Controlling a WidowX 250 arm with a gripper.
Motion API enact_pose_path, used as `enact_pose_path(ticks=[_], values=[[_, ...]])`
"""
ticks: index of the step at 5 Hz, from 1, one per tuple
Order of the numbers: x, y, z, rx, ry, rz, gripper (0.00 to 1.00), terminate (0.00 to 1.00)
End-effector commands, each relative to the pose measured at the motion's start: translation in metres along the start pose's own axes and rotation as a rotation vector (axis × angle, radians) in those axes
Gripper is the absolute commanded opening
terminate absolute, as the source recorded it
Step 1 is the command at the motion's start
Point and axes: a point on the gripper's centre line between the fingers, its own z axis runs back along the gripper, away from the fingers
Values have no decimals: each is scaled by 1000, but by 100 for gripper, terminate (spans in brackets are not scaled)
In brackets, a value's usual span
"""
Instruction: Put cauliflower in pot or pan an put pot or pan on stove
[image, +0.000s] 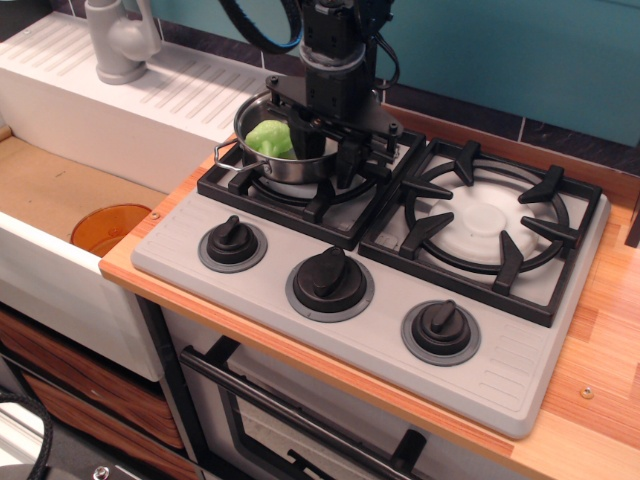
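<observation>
Now the cauliflower (268, 138) lies just left of the fingers (308, 140).

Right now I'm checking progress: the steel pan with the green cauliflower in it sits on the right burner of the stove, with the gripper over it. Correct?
Not quite. The pan with the cauliflower sits on the left burner of the stove, not the right, which stands bare. The gripper is indeed over the pan's right side. The single camera view shows this.

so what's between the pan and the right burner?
Only the gripper, one finger inside the pan, the other outside its right rim, over the grate. Single view.
</observation>
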Motion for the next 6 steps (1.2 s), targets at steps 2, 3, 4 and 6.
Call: enact_pose_path(ticks=[2,3,4,6], values=[[29,7,34,-17,-34,-25,0,0],[34,13,54,-5,-8,-35,0,0],[40,10,77,33,14,-32,0,0],[53,-21,113,88,64,-9,0,0]])
